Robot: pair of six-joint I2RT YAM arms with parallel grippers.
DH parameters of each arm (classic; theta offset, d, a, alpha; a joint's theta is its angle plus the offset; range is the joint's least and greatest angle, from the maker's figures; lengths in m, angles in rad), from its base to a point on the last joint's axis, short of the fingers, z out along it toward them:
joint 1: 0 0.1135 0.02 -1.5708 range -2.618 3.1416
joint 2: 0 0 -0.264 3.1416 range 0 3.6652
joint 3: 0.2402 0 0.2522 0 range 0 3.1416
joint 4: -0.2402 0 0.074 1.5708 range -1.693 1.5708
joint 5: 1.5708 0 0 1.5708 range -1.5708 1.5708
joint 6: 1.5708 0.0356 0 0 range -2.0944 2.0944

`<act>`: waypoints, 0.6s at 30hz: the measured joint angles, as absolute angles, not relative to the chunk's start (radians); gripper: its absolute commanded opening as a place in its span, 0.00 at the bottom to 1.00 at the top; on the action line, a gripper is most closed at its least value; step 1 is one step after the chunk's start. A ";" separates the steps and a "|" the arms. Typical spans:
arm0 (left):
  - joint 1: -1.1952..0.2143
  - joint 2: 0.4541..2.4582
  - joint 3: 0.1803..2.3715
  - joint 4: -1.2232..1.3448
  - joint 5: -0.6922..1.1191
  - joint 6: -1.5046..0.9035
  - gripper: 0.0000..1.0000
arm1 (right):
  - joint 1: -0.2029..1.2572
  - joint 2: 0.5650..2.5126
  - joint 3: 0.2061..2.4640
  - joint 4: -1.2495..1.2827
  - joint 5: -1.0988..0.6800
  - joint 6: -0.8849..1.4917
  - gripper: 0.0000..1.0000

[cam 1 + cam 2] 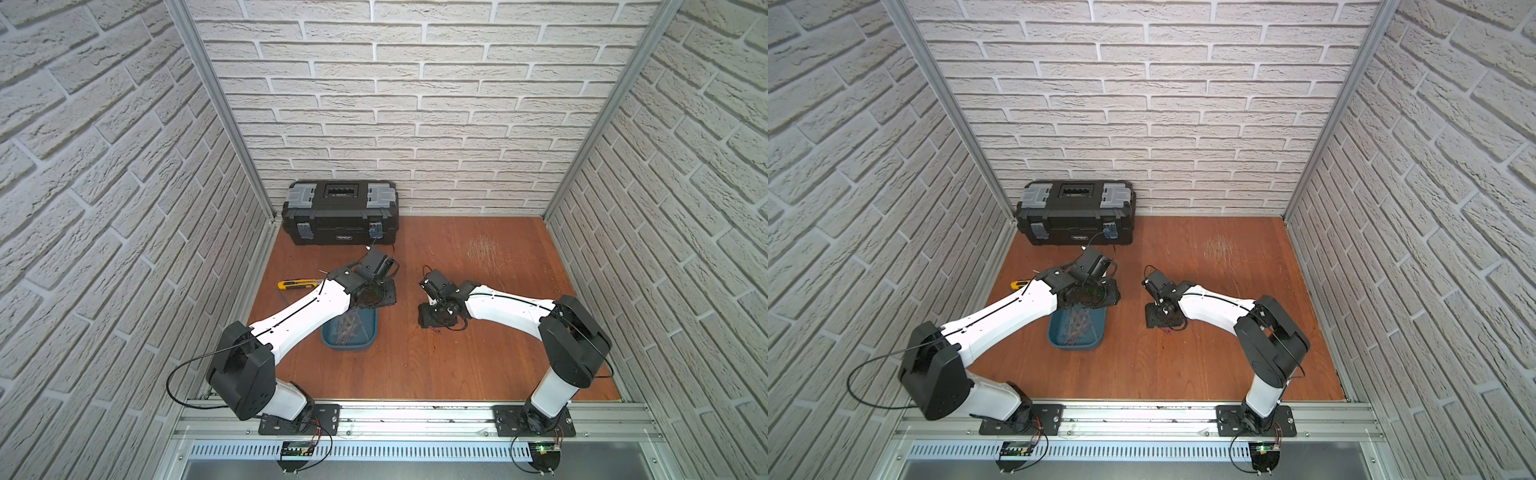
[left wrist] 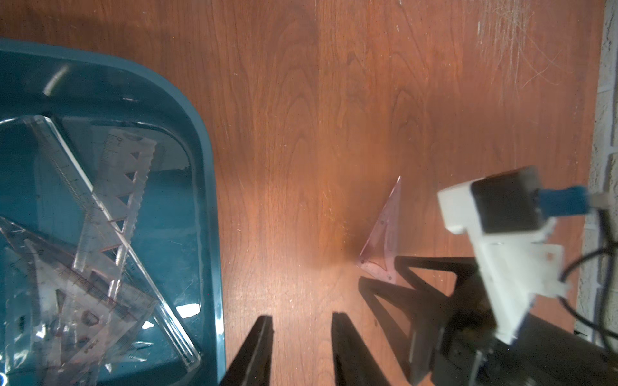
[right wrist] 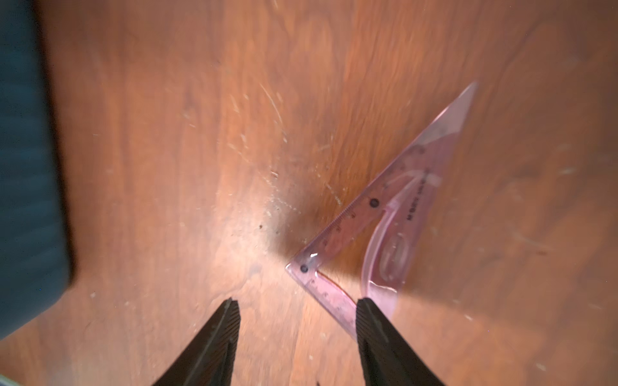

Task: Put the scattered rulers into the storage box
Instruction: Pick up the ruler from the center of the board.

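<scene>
- Black toolbox (image 1: 340, 216) at 11 o'clock of the table (image 1: 457, 365), against the wall; yellow utility knife (image 1: 297, 284) at 9 o'clock, partly hidden by the left arm.
- Storage box (image 2: 207, 200) near 8 o'clock, clear rulers (image 2: 100, 234) piled inside; left arm covers its far end in both top views.
- Pink set square (image 3: 414, 200) flat on the table, 3 o'clock of the box.
- Left gripper (image 2: 301, 317): narrow gap, empty, over bare wood beside the box.
- Right gripper (image 3: 297, 300): jaws wide, nothing clamped; one fingertip (image 3: 368, 310) over the set square's short edge, contact unclear.
</scene>
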State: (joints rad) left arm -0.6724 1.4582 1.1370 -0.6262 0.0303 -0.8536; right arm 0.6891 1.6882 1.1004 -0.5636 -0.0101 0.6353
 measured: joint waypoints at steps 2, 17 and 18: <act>-0.672 1.463 1.137 -0.622 0.034 -0.854 0.35 | 0.689 1.644 1.137 -0.599 0.020 0.615 0.59; -0.680 1.607 1.165 -0.532 0.113 -0.854 0.35 | 0.618 1.570 1.151 -0.723 0.170 0.530 0.50; -0.682 1.619 1.168 -0.522 0.118 -0.855 0.35 | 0.605 1.570 1.146 -0.724 0.168 0.527 0.50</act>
State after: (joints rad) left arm -0.6823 1.6192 1.1683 -0.5220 0.1184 -0.8555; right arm 0.6052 1.5700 1.1461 -0.7238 0.1684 0.5274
